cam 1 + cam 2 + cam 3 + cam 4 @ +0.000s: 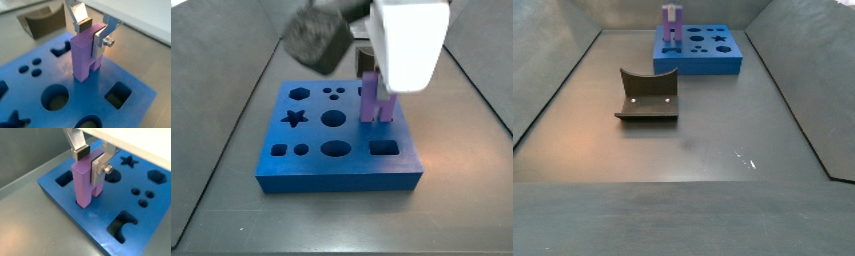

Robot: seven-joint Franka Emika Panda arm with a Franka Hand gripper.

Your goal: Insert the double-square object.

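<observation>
The double-square object (83,55) is a tall purple peg. It stands upright with its two prongs down at the blue block (83,97), at the block's edge. My gripper (92,36) straddles the peg's top, one silver finger (100,42) flat on its near side and the dark pad of the other against its far side. Both wrist views show this grip: the gripper (90,164), the peg (85,185), the block (67,203). In a side view the peg (374,100) stands at the block's (331,172) far right, and my gripper's white body (409,40) hides its top. The peg's foot hides the hole under it.
The block's open holes include a star (128,162), a hexagon (156,175), a circle (55,97) and a square (119,95). A dark olive curved holder (647,95) stands on the grey floor, away from the block (700,66). Sloping grey walls enclose the floor.
</observation>
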